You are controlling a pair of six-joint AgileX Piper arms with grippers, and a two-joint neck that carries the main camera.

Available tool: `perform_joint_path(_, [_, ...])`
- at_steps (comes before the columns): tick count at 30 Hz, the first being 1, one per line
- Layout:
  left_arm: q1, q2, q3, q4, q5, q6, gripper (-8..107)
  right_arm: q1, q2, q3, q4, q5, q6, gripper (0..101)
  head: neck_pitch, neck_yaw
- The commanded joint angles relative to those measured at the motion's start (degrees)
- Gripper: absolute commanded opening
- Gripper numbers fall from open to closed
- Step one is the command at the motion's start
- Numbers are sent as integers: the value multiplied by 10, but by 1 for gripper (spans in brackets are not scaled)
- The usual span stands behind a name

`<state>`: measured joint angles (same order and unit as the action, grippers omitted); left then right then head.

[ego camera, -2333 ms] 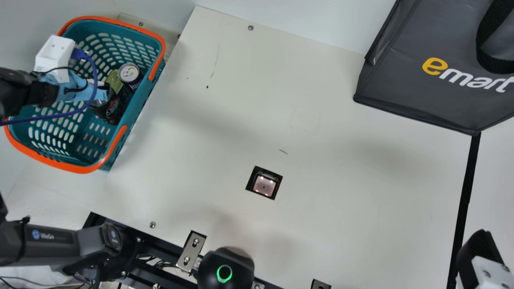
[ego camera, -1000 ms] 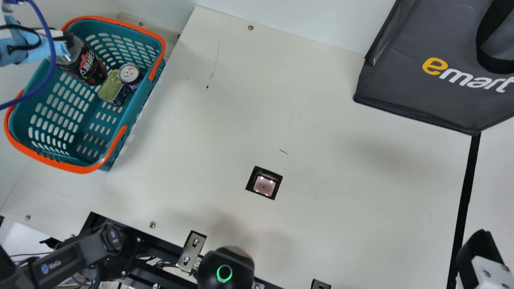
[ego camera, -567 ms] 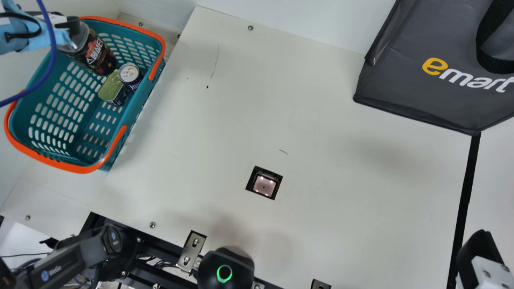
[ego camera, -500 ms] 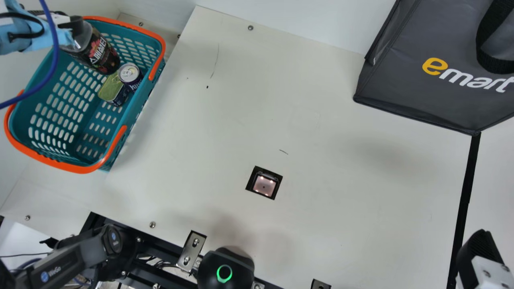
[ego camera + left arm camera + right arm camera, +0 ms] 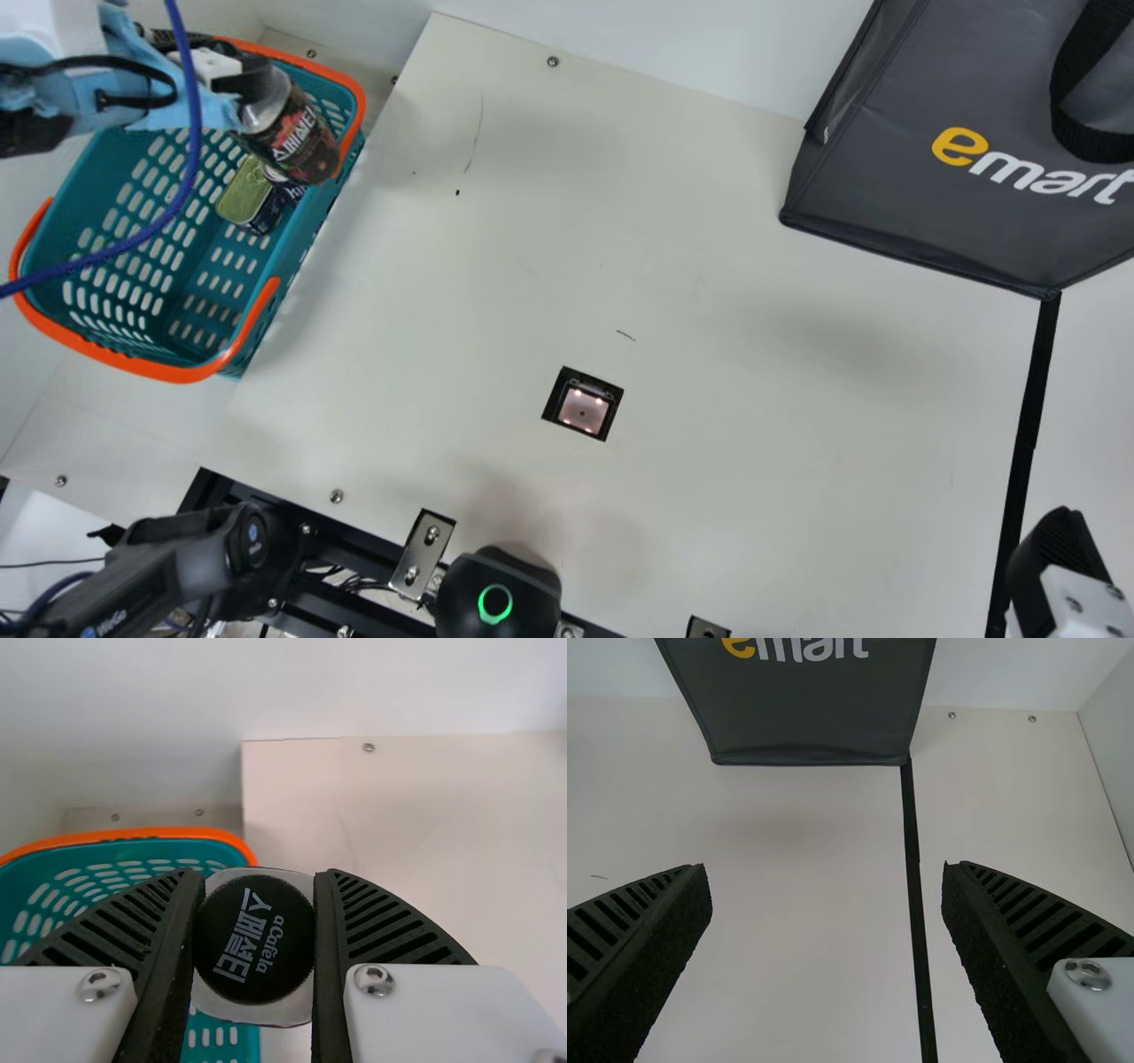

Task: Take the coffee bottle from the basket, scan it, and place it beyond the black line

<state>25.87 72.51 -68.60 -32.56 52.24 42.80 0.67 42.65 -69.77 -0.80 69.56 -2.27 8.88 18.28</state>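
Left gripper [image 5: 256, 912] closed on coffee bottle [image 5: 306, 142] by its top, tilted over basket [image 5: 189, 371], rim clearance unclear; grip likely leaves its side free for scanner [image 5: 583, 412]. Right gripper [image 5: 826, 868] wide open, holding nothing.

Coffee btl [image 5: 254, 939] in L pincer [image 5: 244, 84], teal bskt [image 5: 159, 834]
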Motion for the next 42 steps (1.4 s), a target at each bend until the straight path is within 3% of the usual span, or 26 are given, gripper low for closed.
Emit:
perform_joint_path(1, [-20,-1,3,0,1,2,10,0,0,0,0,0,0,91,-10,1])
perform_joint_path(17, [-151,-20,32,-9,10,27,10,0,0,0,0,0,0,91,-10,1])
perform_joint_path(42, [-274,-3,77,-107,73,192,10,0,0,0,0,0,0,91,-10,1])
